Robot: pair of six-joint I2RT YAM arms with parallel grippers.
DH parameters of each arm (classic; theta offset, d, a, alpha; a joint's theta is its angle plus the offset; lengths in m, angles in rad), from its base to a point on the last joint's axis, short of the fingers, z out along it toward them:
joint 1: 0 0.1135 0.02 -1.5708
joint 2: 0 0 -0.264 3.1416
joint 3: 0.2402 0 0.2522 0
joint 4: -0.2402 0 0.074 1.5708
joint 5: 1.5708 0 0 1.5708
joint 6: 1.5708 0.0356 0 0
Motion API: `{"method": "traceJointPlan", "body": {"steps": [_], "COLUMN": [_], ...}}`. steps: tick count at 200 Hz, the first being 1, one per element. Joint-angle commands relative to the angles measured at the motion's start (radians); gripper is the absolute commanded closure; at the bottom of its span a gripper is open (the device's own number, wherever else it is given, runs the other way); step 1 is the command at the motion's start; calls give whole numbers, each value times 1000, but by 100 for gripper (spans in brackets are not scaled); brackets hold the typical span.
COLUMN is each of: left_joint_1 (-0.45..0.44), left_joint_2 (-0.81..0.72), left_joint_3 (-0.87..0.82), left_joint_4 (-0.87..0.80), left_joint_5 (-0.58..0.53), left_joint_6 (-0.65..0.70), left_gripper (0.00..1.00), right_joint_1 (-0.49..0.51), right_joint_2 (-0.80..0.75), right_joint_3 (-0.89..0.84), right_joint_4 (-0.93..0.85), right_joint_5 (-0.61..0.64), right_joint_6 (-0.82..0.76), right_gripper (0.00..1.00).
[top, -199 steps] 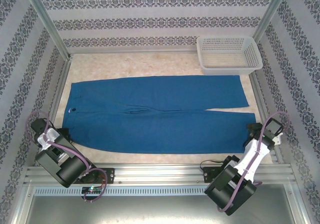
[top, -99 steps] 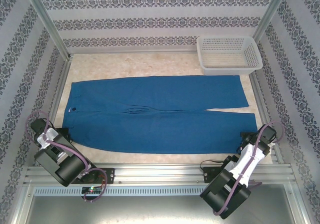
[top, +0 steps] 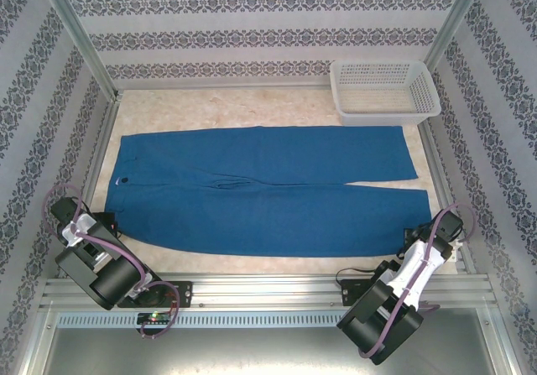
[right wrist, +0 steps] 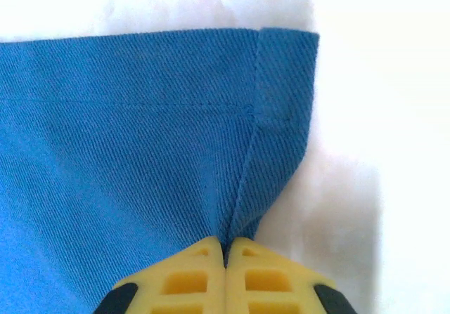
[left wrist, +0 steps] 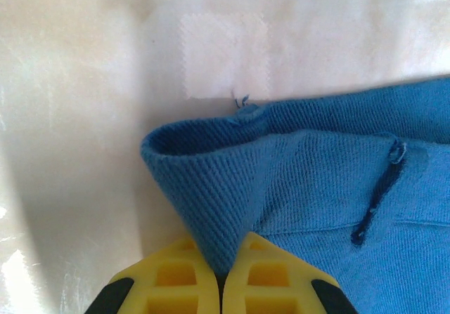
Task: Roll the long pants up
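- left gripper (left wrist: pixel 221 280), 8 o'clock of the table (top: pixel 252 106): yellow fingers (left wrist: pixel 176 275) pinched tight on the waistband corner of the long pants (top: pixel 268 190), cloth tented up into the jaws
- long pants flat across mid-table, waist at 9 o'clock, hems at 3 o'clock, legs side by side
- right gripper (right wrist: pixel 226 247), 4 o'clock: fingers clamped on the near leg's hem corner, fabric gathered into the pinch
- near leg runs close to the front edge; bare strip of table at 12 o'clock
- white mesh basket (top: pixel 384 113) at 1 o'clock, just beside the far leg
- beige marbled top, patterned walls (top: pixel 252 39)
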Motion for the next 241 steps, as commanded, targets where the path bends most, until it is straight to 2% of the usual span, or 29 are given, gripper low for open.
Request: {"method": "traceJointPlan", "body": {"steps": [1,28,60,94,110,157,198,241], "left_joint_1": [2,2,1,-1,-1,-2,-11,-57], "left_joint_2": [23,-8,-139,-271,-292,-243,-155,-15], "left_joint_3": [-33,-21,6,78,128,288,360,437], "left_joint_4": [15,-22,-98,-182,-214,-273,-201,-100], "left_joint_5": [-30,-16,54,109,126,161,180,175], "left_joint_6": [-16,-27,-61,-81,-74,-57,-126,-169], "left_gripper": [100,100,100,100,100,100,100,100], "right_joint_1": [-6,-4,-1,24,55,193,277,346], "right_joint_2": [-9,-38,-30,-14,13,139,358,563], "right_joint_3": [-6,47,163,232,278,455,686,864], "right_joint_4": [20,-15,-45,39,66,124,157,199], "right_joint_5": [40,26,-39,-143,-153,-120,-135,-91], "right_joint_6": [-25,-57,-67,-1,10,8,-47,-120], "right_gripper": [100,100,100,100,100,100,100,100]}}
